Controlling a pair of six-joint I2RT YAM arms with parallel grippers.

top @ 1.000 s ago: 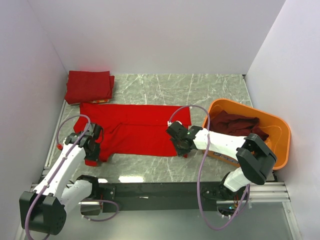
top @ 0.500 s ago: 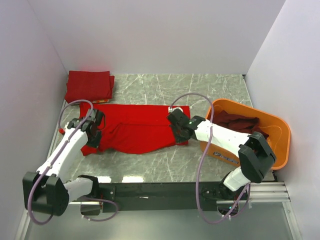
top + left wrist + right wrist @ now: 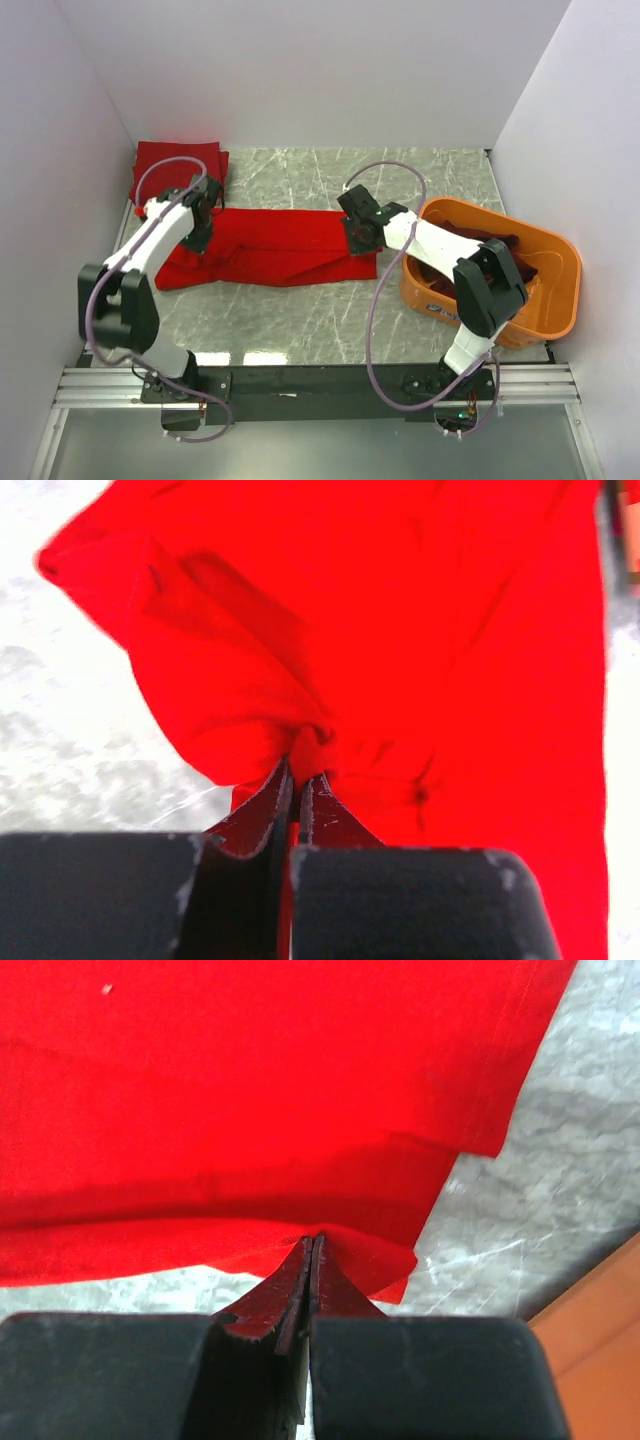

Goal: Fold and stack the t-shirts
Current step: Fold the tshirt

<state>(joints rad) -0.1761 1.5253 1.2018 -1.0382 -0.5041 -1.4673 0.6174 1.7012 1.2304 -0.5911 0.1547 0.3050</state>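
Note:
A bright red t-shirt (image 3: 270, 245) lies across the marble table, its near half folded over toward the back. My left gripper (image 3: 197, 222) is shut on its left side; the left wrist view shows the cloth (image 3: 400, 660) bunched at the gripper (image 3: 298, 765). My right gripper (image 3: 362, 230) is shut on its right edge; the right wrist view shows the cloth (image 3: 250, 1110) pinched at the gripper (image 3: 311, 1240). A folded red t-shirt (image 3: 170, 172) lies at the back left corner. A dark maroon t-shirt (image 3: 470, 245) lies in the orange tub.
The orange plastic tub (image 3: 545, 290) stands at the right. White walls close in the left, back and right. The marble table (image 3: 300, 320) shows in front of the shirt. The arms' base rail (image 3: 300, 385) runs along the near edge.
Both grippers have moved toward the back wall with the shirt's near edge, folding it over. The shirt now shows as a narrower band.

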